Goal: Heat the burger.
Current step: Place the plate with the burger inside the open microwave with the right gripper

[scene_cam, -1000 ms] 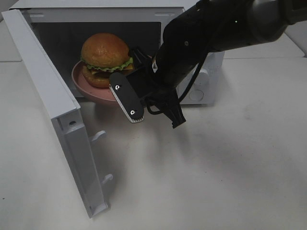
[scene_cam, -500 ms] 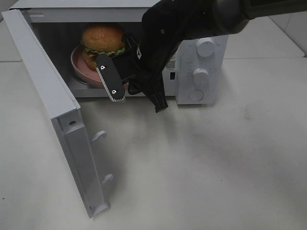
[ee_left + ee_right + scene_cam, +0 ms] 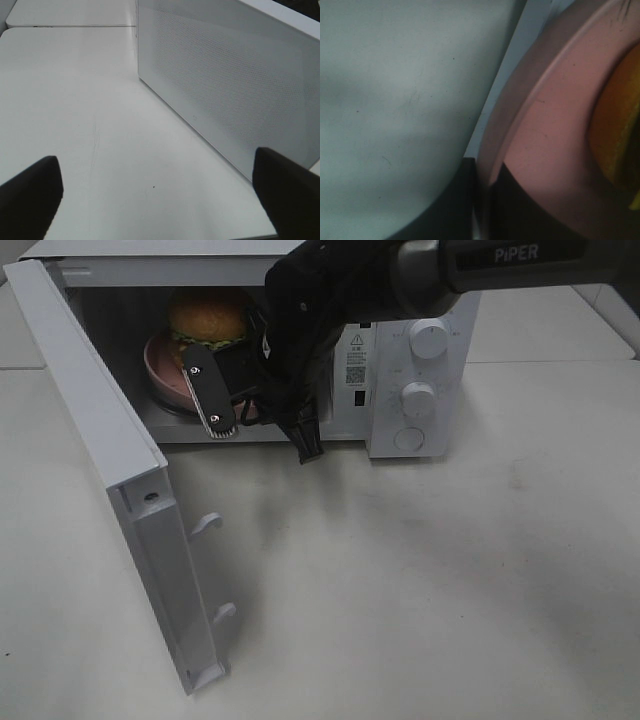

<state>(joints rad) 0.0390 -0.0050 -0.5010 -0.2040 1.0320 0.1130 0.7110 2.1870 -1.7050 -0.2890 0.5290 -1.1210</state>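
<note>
Burger sits on the pink plate, and both are inside the open cavity of the white microwave, toward its left side. From the high camera I see the bun top and a strip of green lettuce; the rest is hidden behind my right arm.

My right gripper reaches in through the doorway and is clamped on the near rim of the plate. On the right wrist camera the gripper shows its dark fingers pressed together with the pink rim between them, and the burger's orange bun lies close beside them on the plate. I cannot tell whether the plate is resting on the cavity floor or being carried just above it.

The microwave door hangs wide open to the left, with its two latch hooks pointing to the right.

My left gripper is out of the high view. Its wrist camera shows both fingers spread wide apart with nothing between them, over bare white table beside a white perforated panel.
</note>
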